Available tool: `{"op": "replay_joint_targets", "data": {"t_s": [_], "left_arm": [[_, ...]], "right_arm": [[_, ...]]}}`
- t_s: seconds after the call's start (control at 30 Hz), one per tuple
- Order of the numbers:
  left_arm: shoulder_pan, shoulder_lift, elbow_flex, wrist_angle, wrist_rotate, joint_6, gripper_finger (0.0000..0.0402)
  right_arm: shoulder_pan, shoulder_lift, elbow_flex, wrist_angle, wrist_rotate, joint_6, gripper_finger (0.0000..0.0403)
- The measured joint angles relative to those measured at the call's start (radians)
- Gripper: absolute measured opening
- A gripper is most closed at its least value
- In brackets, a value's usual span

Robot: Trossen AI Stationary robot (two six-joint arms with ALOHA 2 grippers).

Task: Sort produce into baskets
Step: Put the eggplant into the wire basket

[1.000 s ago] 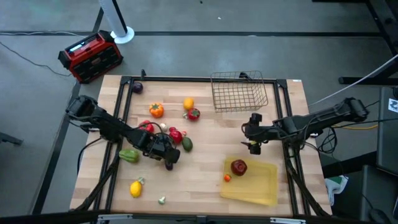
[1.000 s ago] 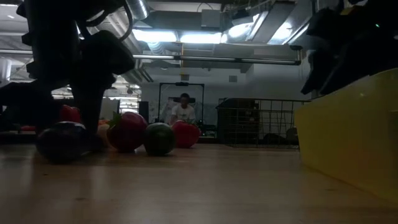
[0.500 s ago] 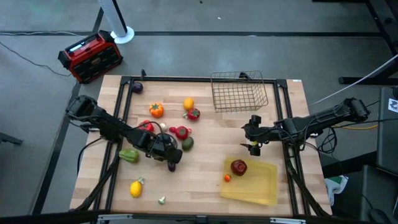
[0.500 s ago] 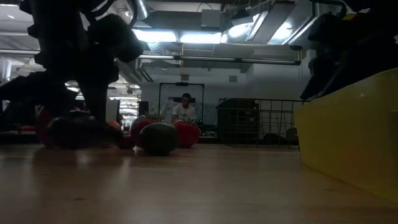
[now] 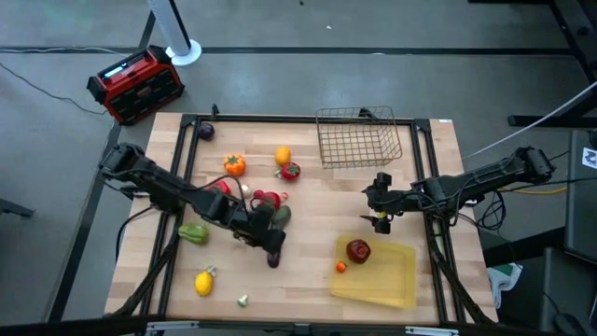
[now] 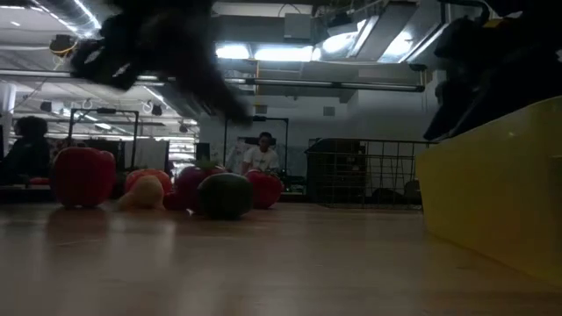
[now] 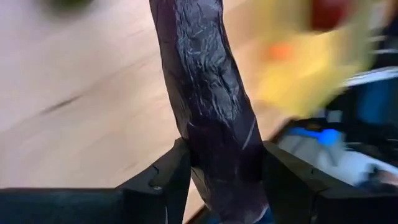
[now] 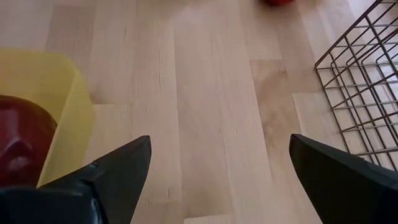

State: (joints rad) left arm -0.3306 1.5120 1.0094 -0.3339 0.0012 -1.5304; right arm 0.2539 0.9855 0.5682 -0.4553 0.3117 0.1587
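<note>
My left gripper [image 5: 266,245] is above the table's middle, shut on a long dark purple eggplant [image 7: 205,93] that sticks out ahead of the fingers. Around it, loose produce lies on the wood: a red pepper [image 5: 268,198], a dark green piece [image 5: 281,215], a green pepper [image 5: 193,232] and a lemon [image 5: 203,282]. The yellow tray [image 5: 392,280] at the near right holds a red apple [image 5: 358,250]. The wire basket [image 5: 359,138] stands at the far edge. My right gripper [image 8: 221,155] hangs open over bare wood between tray and basket. My left gripper pinches the eggplant between its two fingers, one on each long side [image 7: 194,158], near one end. The fingers [image 7: 165,177] lie across it and slant down toward the table's near right. The eggplant is lifted clear of the table, most of its length reaching forward past the fingertips.
More produce lies at the far left: an orange pepper [image 5: 234,165], a yellow piece [image 5: 283,155], a small red one [image 5: 291,171] and a purple one [image 5: 206,132]. A red-and-black box [image 5: 135,84] sits on the floor beyond the table. A person [image 6: 259,154] shows far behind.
My left gripper has risen and gone toward the table's right and near edge, carrying the eggplant. The eggplant lay on the wood among the produce a second ago and is now lifted clear of it. My right gripper has kept still.
</note>
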Motion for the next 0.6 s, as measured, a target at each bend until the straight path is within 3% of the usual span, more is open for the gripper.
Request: {"op": "replay_joint_targets", "data": {"t_s": [0.3, 0.6], "left_arm": [[0.164, 0.000, 0.070, 0.233, -0.197, 0.349, 0.0168], [0.430, 0.078, 0.070, 0.596, -0.220, 0.738, 0.0168]], "right_arm": [[0.000, 0.000, 0.000, 0.048, 0.000, -0.002, 0.0376], [0.000, 0.000, 0.000, 0.047, 0.000, -0.006, 0.0376]]}}
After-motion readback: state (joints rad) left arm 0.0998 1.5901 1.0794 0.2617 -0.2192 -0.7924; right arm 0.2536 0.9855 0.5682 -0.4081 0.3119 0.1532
